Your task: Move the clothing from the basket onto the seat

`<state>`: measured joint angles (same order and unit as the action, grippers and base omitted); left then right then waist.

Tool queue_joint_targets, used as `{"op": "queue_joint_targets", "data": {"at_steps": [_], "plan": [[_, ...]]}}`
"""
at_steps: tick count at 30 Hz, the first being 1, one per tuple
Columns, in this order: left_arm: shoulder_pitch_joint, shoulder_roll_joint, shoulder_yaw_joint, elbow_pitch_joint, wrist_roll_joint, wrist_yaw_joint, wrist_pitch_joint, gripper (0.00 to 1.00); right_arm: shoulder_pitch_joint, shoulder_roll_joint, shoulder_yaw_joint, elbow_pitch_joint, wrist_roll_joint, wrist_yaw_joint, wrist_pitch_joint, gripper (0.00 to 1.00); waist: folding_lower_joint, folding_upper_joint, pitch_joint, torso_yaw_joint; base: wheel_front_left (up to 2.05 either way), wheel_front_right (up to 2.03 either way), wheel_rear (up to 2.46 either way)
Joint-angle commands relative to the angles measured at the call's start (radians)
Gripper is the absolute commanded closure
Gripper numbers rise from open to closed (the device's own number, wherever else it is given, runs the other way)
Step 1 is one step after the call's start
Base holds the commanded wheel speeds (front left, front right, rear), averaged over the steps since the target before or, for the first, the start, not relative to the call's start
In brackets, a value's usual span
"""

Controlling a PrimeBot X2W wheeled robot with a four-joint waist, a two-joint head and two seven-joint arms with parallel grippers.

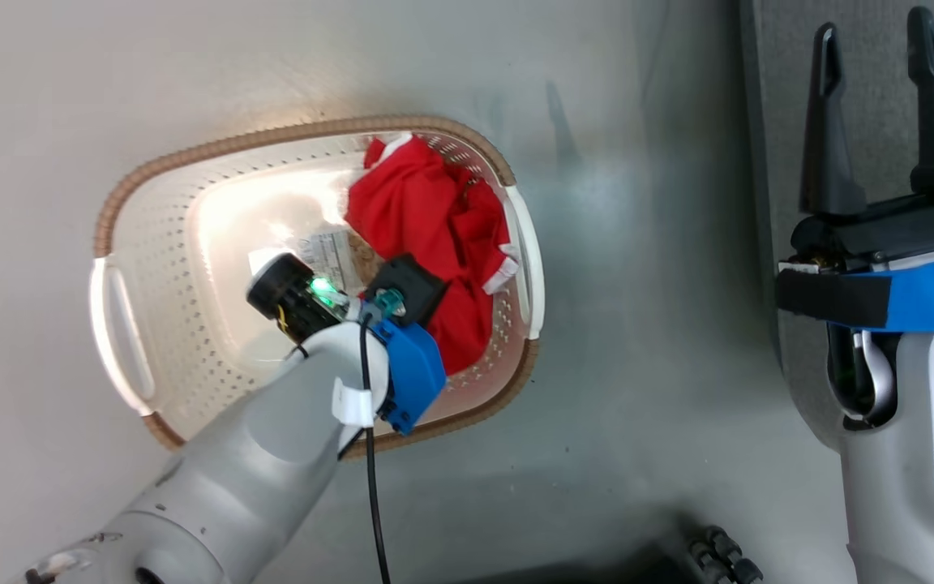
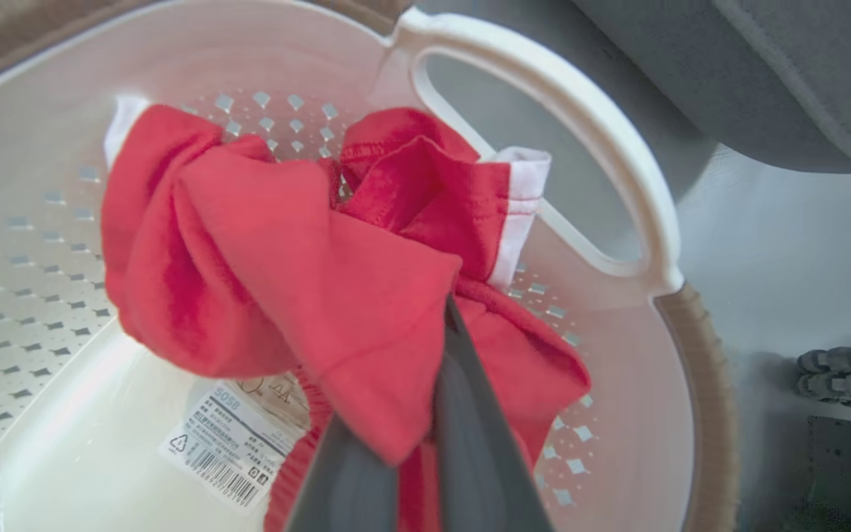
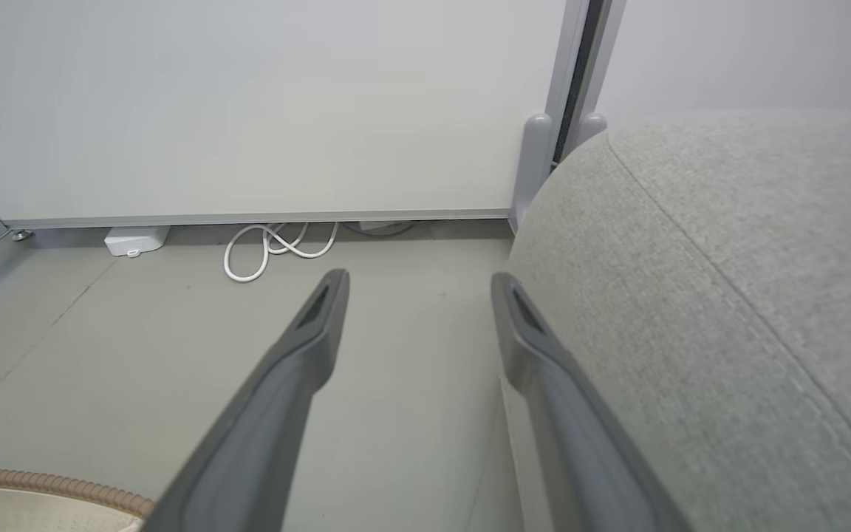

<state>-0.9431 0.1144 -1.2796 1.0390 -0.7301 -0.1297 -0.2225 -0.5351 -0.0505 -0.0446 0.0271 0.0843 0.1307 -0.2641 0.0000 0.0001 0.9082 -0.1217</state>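
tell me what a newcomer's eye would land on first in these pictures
The bright red clothing, bunched at the right end of the cream basket in the head view, grabs the eye first. The left hand is down inside the basket, shut on a fold of that fabric. The right hand hangs open beside the grey seat.
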Motion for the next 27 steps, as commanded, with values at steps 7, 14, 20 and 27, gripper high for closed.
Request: {"op": "queue_joint_targets", "data": {"at_steps": [7,14,20,27], "plan": [[0.045,-0.025,-0.003,-0.054,0.022,-0.001,-0.033,1.00,0.032,-0.008,-0.001,0.021,-0.026,0.000,-0.001,0.00,0.0000,-0.0001,-0.098,0.068,0.00,0.00,0.00],[0.071,-0.033,0.001,-0.110,0.012,-0.001,-0.044,1.00,0.065,-0.025,-0.010,0.044,-0.027,0.000,-0.001,0.00,0.0000,-0.0001,-0.192,0.107,0.00,0.00,0.00],[0.109,-0.006,0.068,-0.182,0.048,-0.001,-0.044,1.00,0.100,-0.032,-0.017,0.063,-0.023,0.000,-0.001,0.00,0.0000,-0.0001,-0.275,0.128,0.00,0.00,0.00],[0.171,0.014,0.177,-0.245,0.109,-0.001,-0.044,1.00,0.146,-0.031,-0.026,0.085,-0.019,0.000,-0.001,0.00,0.0000,-0.0001,-0.373,0.145,0.00,0.00,0.00]]}}
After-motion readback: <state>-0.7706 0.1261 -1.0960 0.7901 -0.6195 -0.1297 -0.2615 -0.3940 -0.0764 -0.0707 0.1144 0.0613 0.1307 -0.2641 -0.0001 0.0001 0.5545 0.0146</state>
